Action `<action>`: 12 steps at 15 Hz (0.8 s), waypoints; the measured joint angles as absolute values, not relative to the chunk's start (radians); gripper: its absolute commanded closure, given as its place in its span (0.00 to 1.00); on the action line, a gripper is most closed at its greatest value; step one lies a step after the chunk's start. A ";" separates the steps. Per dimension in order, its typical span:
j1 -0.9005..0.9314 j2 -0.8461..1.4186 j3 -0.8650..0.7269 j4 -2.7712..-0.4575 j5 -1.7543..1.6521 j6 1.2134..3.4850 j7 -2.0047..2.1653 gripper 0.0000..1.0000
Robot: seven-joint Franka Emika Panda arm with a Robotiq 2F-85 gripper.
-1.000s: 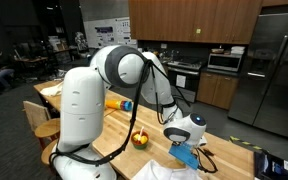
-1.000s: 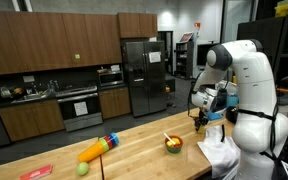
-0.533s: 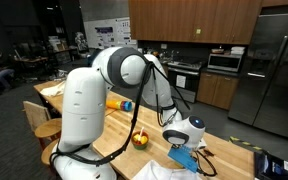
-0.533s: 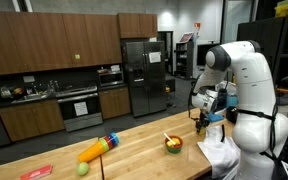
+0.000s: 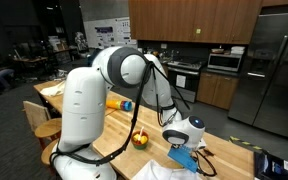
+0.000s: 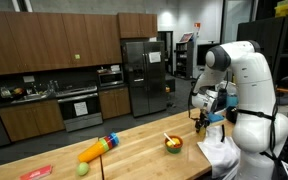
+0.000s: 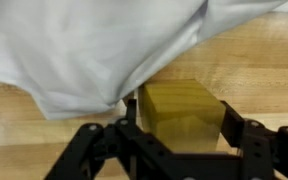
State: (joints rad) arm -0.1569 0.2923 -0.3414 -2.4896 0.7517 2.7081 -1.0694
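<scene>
Arm unmoved since a second ago. Gripper [image 7: 181, 113] jaws flank block [image 7: 182, 100] beside cloth [image 7: 94, 45]; released, not clenched.

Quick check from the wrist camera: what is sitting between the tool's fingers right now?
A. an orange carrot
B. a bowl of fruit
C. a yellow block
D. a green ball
C: in the wrist view a yellow block sits between the fingers of the tool on the wooden table, and the edge of a white cloth lies just beyond it.
</scene>
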 measured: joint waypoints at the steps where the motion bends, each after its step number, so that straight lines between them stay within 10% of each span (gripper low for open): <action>1: -0.157 0.292 -0.341 -2.490 0.752 2.708 -1.069 0.05; 12: -0.067 0.255 -0.341 -2.503 0.221 2.763 -0.642 0.00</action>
